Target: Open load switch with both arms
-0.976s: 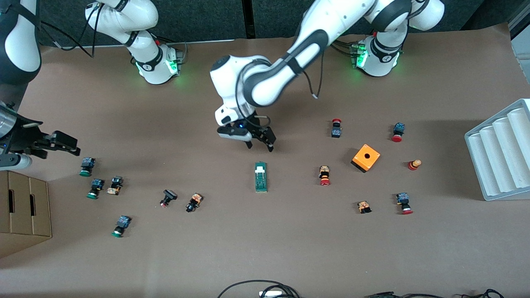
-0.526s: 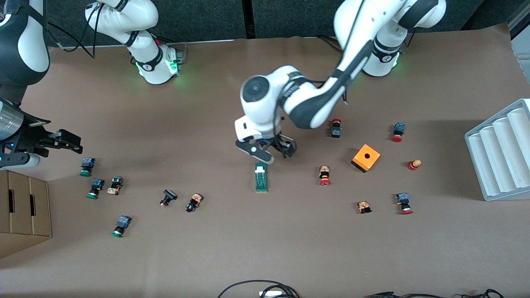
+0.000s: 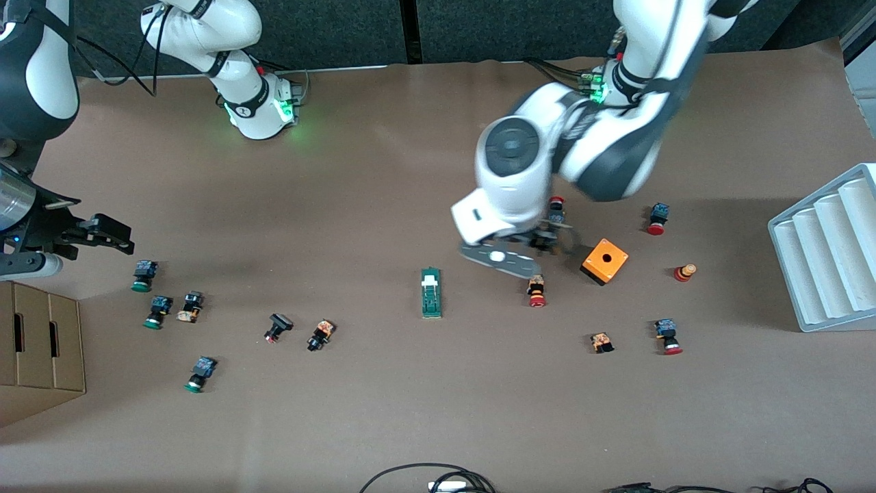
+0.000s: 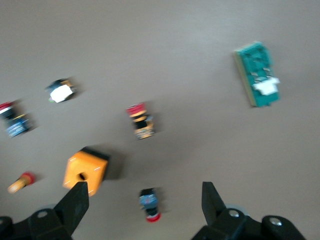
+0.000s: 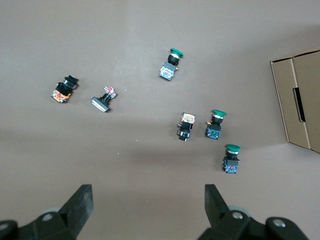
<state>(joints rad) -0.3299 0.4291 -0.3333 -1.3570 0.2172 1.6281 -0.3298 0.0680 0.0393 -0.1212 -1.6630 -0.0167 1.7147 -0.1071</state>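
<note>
Left claw (image 4: 142, 200): spread wide, nothing between the fingers (image 4: 75, 202), hanging in the air over the red-capped push buttons and the orange cube (image 3: 605, 261), touching none of them
Left claw in the front view (image 3: 547, 239): mostly tucked under the white wrist, just above a red push button (image 3: 536, 291)
Right claw (image 5: 147, 202): also fully released and empty, waiting up over the right arm's end of the table (image 3: 383, 171)
Right claw in the front view (image 3: 109, 236): over the patch just beside the green-capped push buttons (image 3: 144, 274) and the cardboard box (image 3: 41, 349)
Load switch (image 3: 431, 292): lying flat on the table, untouched, white piece at the end farther from the front camera, well apart from both claws
Load switch from the left wrist (image 4: 256, 73): green body with the white piece showing, off to one side of the open fingers
Grey tray (image 3: 825, 253): at the left arm's end of the table
</note>
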